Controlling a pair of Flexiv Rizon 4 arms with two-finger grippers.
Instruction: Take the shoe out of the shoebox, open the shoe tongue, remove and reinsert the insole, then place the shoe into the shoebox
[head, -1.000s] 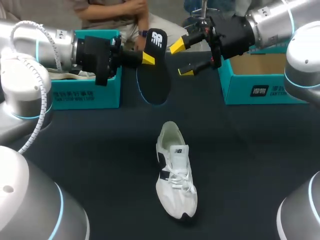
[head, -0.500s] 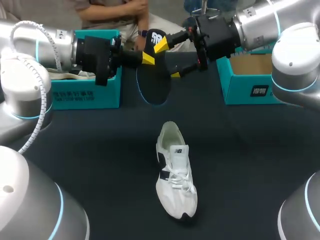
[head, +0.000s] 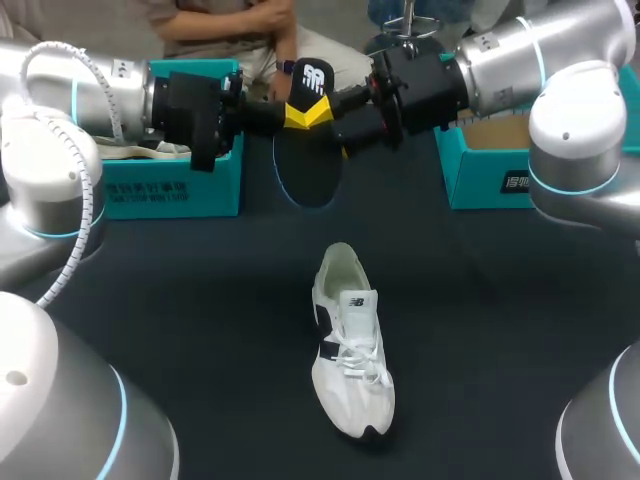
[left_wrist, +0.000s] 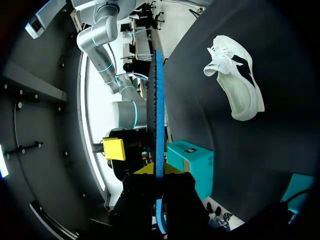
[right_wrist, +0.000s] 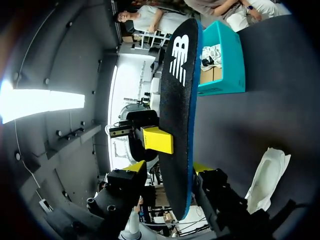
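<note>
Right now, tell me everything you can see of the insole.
The insole is thin, black on one face with a white logo, blue along its edge. It hangs upright above the table, logo end up. The left gripper is shut on it; the right gripper's open fingers flank it.

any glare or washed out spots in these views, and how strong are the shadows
Head view: even light, the shoe throws only a faint shadow on the table. Left wrist view: a white band glares behind the insole. Right wrist view: a blown-out white patch off beside the insole.
</note>
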